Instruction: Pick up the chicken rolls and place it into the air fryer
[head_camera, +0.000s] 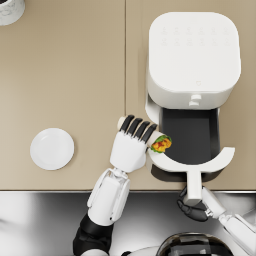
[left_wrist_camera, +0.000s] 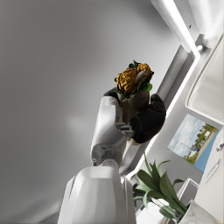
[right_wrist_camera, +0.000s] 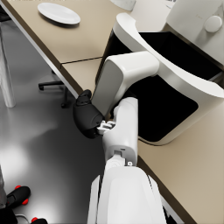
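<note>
On the left of the tan matte tabletop (head_camera: 65, 75) lies a round white plate (head_camera: 52, 148). Right of it, the left hand (head_camera: 131, 145) grips the wrapped chicken roll (head_camera: 161, 144), its long axis slanting toward the robot, its orange-and-green filled end pointing right over the rim of the glossy white air fryer's (head_camera: 192, 55) pulled-out dark drawer (head_camera: 190, 137). Nearest, the right hand (right_wrist_camera: 89, 117) closes its dark fingers around the drawer's white handle (right_wrist_camera: 120, 78).
</note>
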